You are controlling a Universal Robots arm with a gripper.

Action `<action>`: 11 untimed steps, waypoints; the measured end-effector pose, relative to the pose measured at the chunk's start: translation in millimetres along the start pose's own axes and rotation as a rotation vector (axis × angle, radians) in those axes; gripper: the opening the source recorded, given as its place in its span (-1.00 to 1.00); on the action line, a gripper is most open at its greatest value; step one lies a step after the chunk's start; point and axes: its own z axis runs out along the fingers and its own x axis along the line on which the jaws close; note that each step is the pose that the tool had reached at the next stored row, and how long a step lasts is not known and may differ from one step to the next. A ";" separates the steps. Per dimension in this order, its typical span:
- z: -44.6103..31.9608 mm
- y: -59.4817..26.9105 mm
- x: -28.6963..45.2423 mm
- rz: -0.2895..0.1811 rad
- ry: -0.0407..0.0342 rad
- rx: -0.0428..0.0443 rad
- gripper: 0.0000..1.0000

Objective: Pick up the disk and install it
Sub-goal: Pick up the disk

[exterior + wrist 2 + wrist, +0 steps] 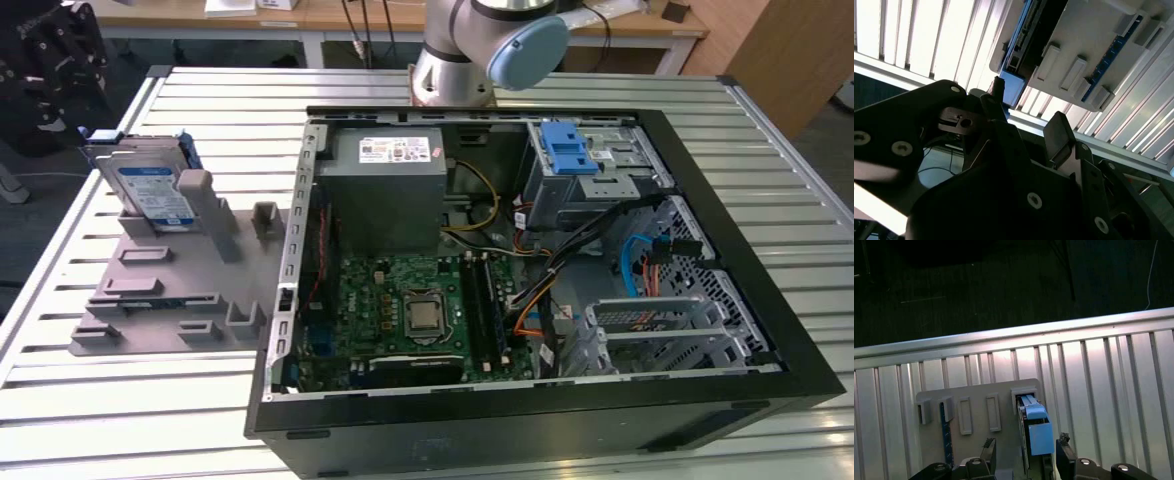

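The disk (140,185), silver-grey with a blue bracket, stands upright in the grey holder (147,290). The gripper (1026,442) hangs clear of the holder, fingers part open and empty.

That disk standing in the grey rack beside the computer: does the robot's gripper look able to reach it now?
Probably yes. In the first wrist view the disk stands on edge in the grey rack with nothing over it, and the gripper has its jaws open, flanking it.
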 end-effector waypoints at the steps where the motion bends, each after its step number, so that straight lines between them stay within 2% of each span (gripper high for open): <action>1: 0.5 0.1 -0.1 0.000 -0.0009 0.0066 0.18; 3: 2.2 0.6 -0.4 0.000 -0.0027 0.0183 0.18; 11: 13.8 1.3 -1.5 0.000 -0.0028 0.0192 0.18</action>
